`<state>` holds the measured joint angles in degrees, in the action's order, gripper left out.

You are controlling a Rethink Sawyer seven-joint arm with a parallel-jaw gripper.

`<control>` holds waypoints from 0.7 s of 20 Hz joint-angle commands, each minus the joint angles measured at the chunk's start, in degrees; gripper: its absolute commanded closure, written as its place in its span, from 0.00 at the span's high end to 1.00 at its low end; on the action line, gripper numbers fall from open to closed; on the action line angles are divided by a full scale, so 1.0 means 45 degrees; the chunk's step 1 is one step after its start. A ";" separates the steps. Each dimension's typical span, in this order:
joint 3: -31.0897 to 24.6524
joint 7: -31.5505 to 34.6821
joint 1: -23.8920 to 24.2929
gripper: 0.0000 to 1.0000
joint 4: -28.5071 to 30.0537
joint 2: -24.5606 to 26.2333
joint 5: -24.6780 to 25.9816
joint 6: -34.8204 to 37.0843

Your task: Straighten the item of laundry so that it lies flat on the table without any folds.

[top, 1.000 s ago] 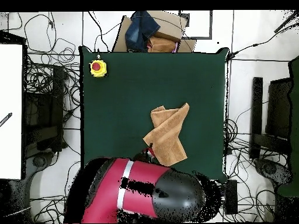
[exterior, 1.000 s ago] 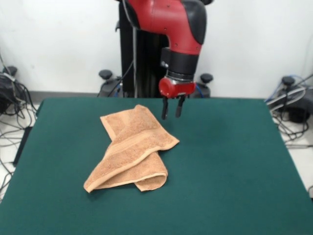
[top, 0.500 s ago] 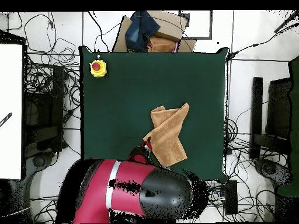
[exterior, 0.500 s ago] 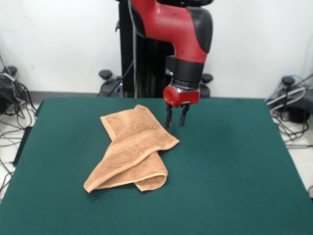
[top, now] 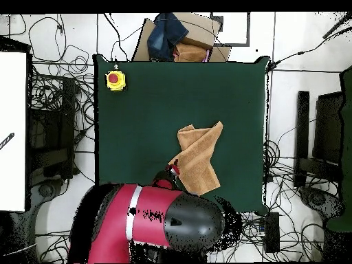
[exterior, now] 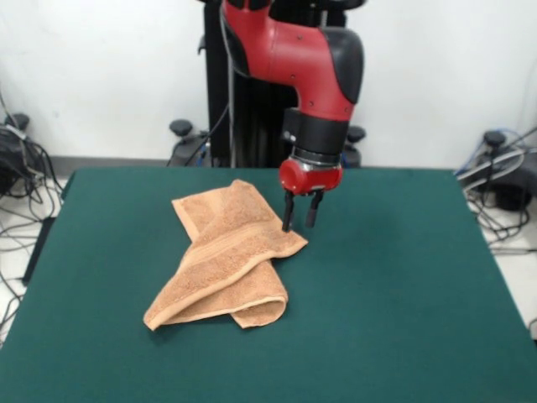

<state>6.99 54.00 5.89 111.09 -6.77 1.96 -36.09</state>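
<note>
Towel (exterior: 225, 256) sits folded and crumpled on the green tabletop (exterior: 394, 277), a bit left of centre in the front view, several layers overlapping, a paler woven band running diagonally across the top fold. Not flat. In the overhead view the towel (top: 199, 158) lies right of the tabletop (top: 137, 117) centre, nearer the robot's edge. Gripper (exterior: 299, 222) hangs from the red arm (exterior: 294, 50), pointing down at a slant just over the towel's right-hand corner in the front view; fingers (exterior: 288, 215) slightly parted, released, holding nothing, tips just above or at the cloth edge, contact unclear. Overhead, the arm (top: 155, 223) covers most of the gripper. Yellow box with red button (top: 115, 80) near a far corner, well apart from the towel.
</note>
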 commanded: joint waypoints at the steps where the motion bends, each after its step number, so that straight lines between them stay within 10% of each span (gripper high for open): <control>1: -0.0689 0.3259 -0.0108 1.00 -0.1534 0.0742 -0.0729 0.0132; 14: -0.0583 0.3287 -0.0226 1.00 -0.1847 0.1178 -0.0823 -0.0219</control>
<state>6.99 54.00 5.89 109.45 -3.51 1.95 -36.09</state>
